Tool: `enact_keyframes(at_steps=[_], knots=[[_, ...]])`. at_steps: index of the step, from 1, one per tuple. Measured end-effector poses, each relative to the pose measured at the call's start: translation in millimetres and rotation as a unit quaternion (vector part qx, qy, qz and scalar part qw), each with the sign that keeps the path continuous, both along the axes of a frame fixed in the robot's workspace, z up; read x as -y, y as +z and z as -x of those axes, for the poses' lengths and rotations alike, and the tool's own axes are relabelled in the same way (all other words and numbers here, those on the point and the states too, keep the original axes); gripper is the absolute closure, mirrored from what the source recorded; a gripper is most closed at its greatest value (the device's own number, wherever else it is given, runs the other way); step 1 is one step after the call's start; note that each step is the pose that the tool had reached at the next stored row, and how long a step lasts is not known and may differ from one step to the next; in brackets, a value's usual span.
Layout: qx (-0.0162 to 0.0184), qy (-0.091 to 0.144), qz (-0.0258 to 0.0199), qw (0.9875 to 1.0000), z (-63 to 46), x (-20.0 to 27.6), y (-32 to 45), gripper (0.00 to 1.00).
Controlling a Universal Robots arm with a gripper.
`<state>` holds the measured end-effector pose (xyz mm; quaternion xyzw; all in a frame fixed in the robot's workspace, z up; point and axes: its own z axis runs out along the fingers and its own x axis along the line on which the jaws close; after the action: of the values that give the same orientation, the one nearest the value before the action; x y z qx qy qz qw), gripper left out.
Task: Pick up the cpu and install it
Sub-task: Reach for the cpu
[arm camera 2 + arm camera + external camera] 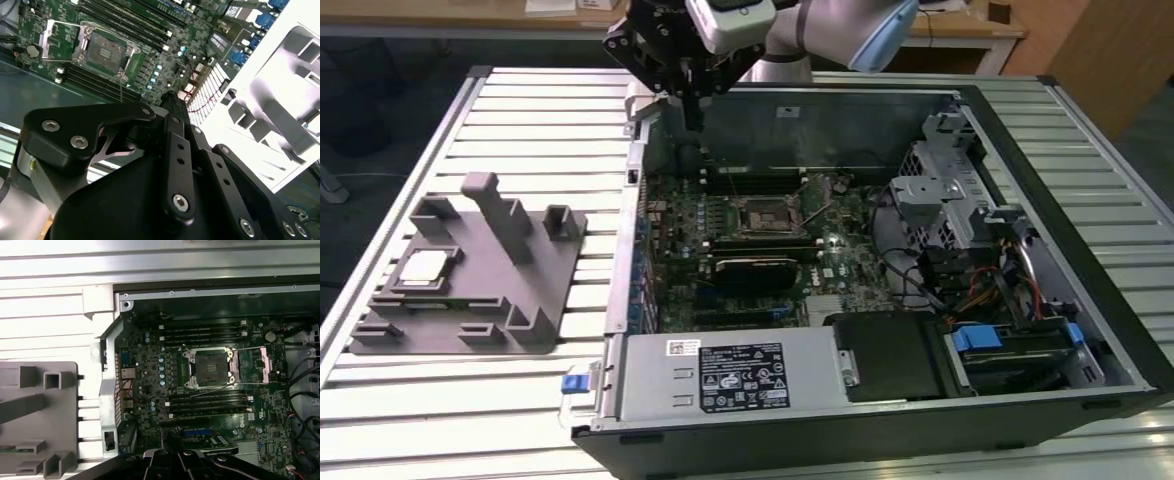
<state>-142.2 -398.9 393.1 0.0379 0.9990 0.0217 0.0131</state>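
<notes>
Slats of pale metal are seen running across the counter [454, 400], on which a grey plastic tray [520, 300] and an open computer case [854, 425] are set side by side. The tray is placed near the counter's edge at the exterior view's left, and the case is laid on its side towards the exterior view's right.

The cpu [427, 267] is seen lying flat on the tray, on the side turned away from the case and close to that same counter edge, silvery top upward, beside the tray's upright posts. It is well apart from the end effector.

The end effector [694, 120] is held in the air with its fingers pointed downward, over the corner of the case that is nearest the tray and the counter's far edge. Its 2 fingers are drawn together, and nothing is gripped between them; the same closed tip [172, 97] is seen in the second wrist view.

Inside the case a green motherboard [854, 265] is mounted. Its black-framed socket [210, 367] is shown in the first wrist view with the load plate swung open to 1 side.
</notes>
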Motion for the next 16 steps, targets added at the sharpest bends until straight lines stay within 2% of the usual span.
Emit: enact_keyframes(at_steps=[16], knots=[[0.0, 0.0, 0.0, 1.0, 26.2, -0.6, -6.5, 0.89]])
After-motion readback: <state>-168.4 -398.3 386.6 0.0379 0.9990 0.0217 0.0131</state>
